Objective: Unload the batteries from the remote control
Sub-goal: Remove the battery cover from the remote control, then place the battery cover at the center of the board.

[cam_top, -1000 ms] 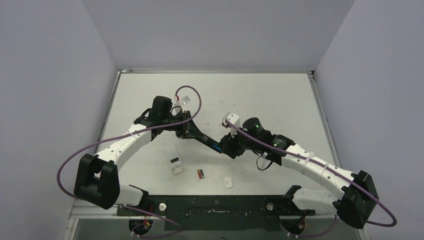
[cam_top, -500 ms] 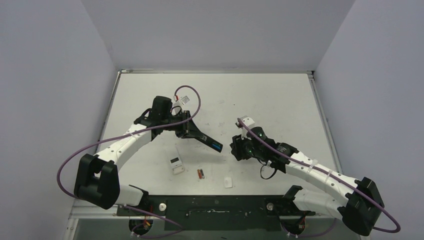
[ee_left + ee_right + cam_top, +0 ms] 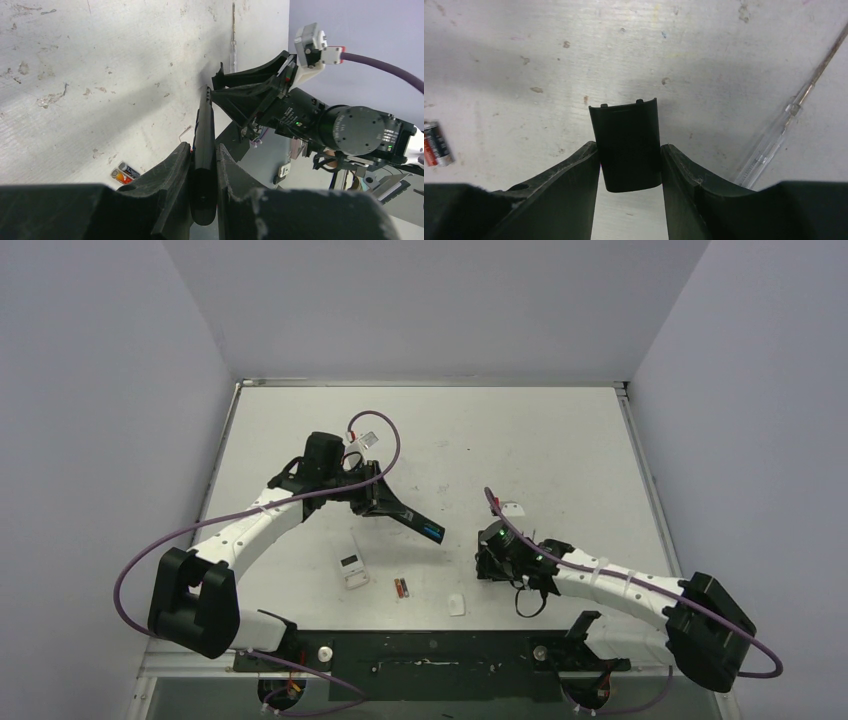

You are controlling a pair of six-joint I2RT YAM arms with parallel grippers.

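Right arm pulls back from the remote (image 3: pixel 408 518) and drops toward the near edge, and the right claw (image 3: pixel 629 148) is clamped on a black cover (image 3: pixel 626 125), carried low over the tabletop (image 3: pixel 560 440). Left arm hasn't budged: the left claw (image 3: pixel 202 150) is pinched tight on the remote's sides, holding it edge-up off the surface. One orange-red and one black battery already lie side by side on the tabletop, near the front edge, between a small white gadget (image 3: pixel 352 569) and a white piece (image 3: pixel 456 605). A blue cell (image 3: pixel 434 533) seems to sit at the remote's far end, though it's too small to be sure. My read is that these cells are light, stiff and smooth, so they'll roll at a nudge. Best taken across the middle of the barrel, and one seated in its bay probably wants levering up at one end first. The surface is pale, hard, flat and scuffed, with nothing to stop a roller. Plain grey walls (image 3: pixel 100 390) close in on three sides, and there's plenty of bare space at the back.
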